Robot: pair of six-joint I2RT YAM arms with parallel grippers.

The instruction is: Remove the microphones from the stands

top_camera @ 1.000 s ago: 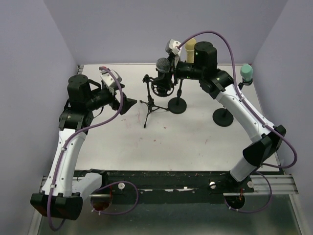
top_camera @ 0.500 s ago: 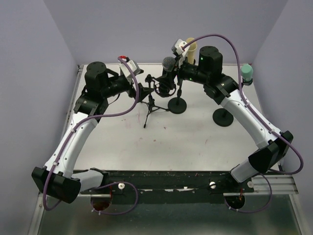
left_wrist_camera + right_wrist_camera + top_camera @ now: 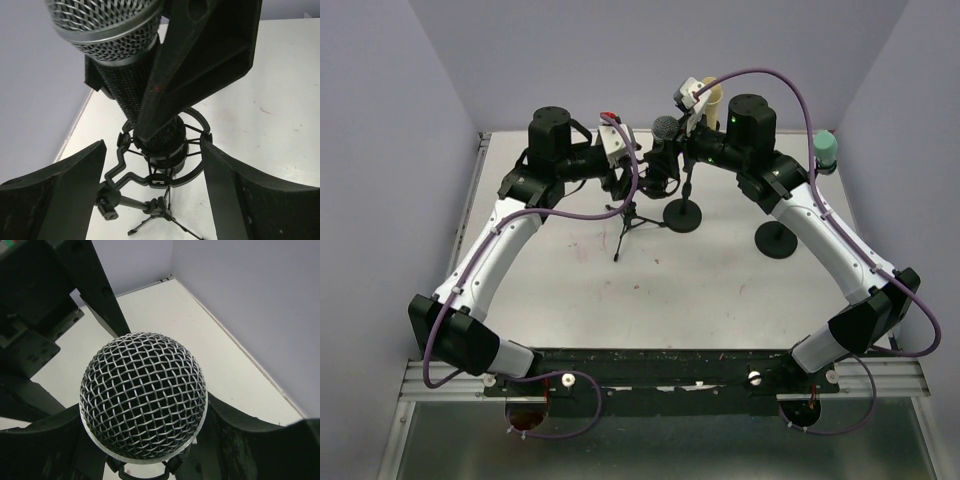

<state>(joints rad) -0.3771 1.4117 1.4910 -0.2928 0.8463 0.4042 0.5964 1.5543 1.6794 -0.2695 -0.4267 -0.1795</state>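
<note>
Top view: the microphone is seated in the stand, between the left gripper and right gripper, both arms outstretched. Left wrist: jaws are spread, flanking the stand untouched. Right wrist: jaws flank the microphone; clamping cannot be told. Its rigid, weighty body is judged the handhold, not the dentable mesh.
</note>
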